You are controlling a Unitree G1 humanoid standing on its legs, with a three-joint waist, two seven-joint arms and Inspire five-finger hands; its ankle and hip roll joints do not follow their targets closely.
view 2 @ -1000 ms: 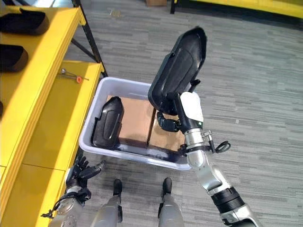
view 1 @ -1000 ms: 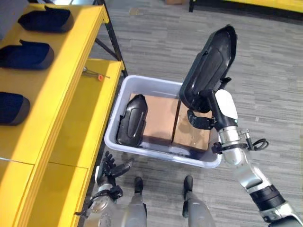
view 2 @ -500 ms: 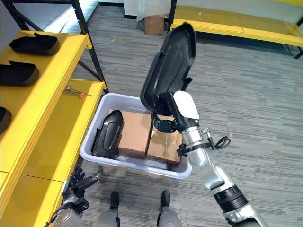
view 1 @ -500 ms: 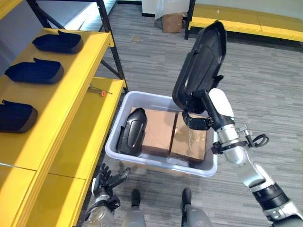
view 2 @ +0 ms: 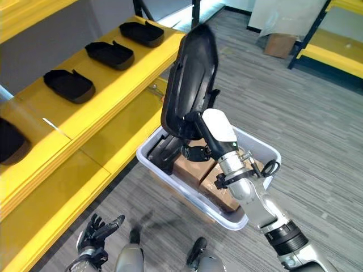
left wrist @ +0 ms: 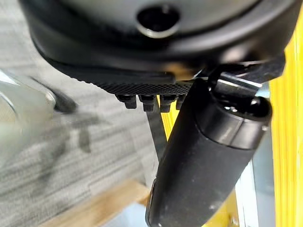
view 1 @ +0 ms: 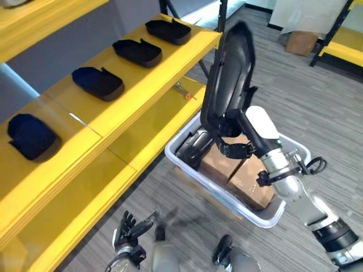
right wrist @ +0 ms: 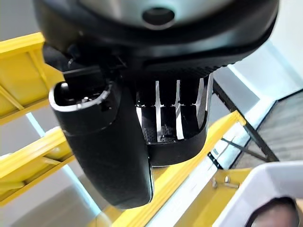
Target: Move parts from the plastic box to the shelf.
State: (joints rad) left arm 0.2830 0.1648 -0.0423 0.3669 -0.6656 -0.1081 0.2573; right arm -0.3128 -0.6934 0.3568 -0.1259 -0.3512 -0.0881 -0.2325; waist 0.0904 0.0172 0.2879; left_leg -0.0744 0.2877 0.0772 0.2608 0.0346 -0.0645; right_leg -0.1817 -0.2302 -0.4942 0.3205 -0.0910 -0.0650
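Gripping a long black part [view 1: 229, 73] upright above the plastic box [view 1: 266, 212], the right hand [view 1: 235, 148] curls round its lower end. Inside the box lie another black part [view 1: 194, 145] and two cardboard boxes [view 1: 249, 187]. Four dark parts [view 1: 97, 82] rest on the yellow shelf [view 1: 142, 85]. The left hand [view 1: 129, 233] hangs low, fingers spread.

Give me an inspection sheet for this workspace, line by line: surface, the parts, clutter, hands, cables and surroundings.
Surface: yellow shelf with an upper and a lower level, beside grey carpet floor.
Job's things: one large black part held upright above the plastic box; another black part leans inside the box next to two cardboard boxes; four black parts lie in a row on the upper shelf.
Clutter: a small tool with an orange tip on the lower shelf.
Hands: right hand curled round the held part's lower end; left hand low by the shelf, fingers spread, holding nothing.
Cables: a black cable loops at the right wrist.
Surroundings: a second yellow rack and a cardboard carton behind.
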